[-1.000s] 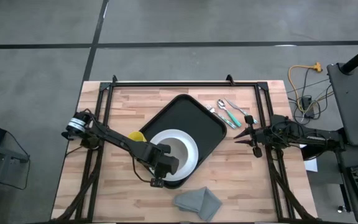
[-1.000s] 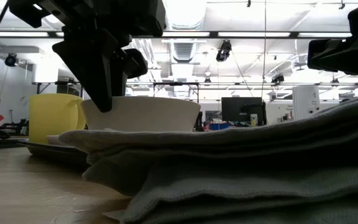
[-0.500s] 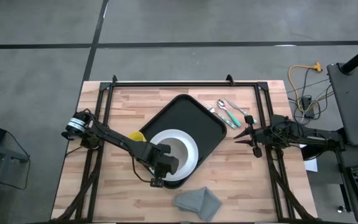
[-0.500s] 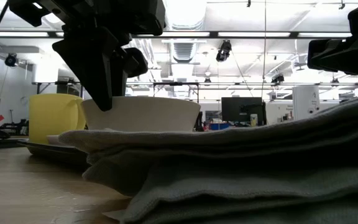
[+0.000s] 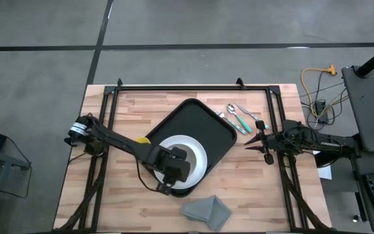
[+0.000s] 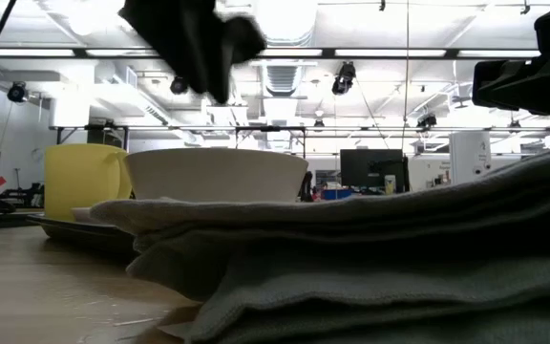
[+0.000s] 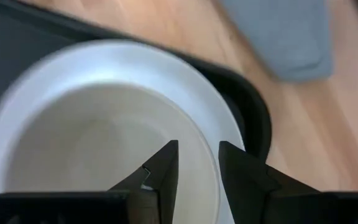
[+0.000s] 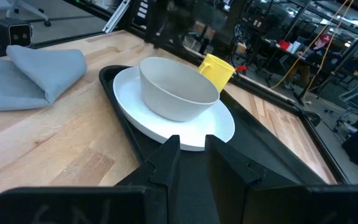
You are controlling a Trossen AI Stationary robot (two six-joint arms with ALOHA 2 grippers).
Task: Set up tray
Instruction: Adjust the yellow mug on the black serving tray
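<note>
The black tray (image 5: 203, 123) lies slantwise on the wooden table. A white plate (image 5: 200, 170) lies on its near end, a white bowl (image 8: 178, 90) stands on the plate, and a yellow cup (image 8: 216, 70) stands on the tray behind it. My left gripper (image 7: 197, 155) hovers open above the bowl's (image 7: 98, 149) rim; in the low view it (image 6: 203, 43) hangs clear above the bowl (image 6: 218, 172). My right gripper (image 5: 255, 140) waits nearly closed by the table's right edge, pointing at the tray.
A folded grey napkin (image 5: 206, 209) lies on the table near the near edge, just off the tray's corner. Cutlery with teal handles (image 5: 239, 117) lies on the table to the right of the tray's far end. Bare wood shows at the table's left.
My left gripper has risen from the bowl's left rim, where it stood low a second ago, and now hangs well above the bowl, slightly farther over it. Bowl, plate and cup have stayed in place.
</note>
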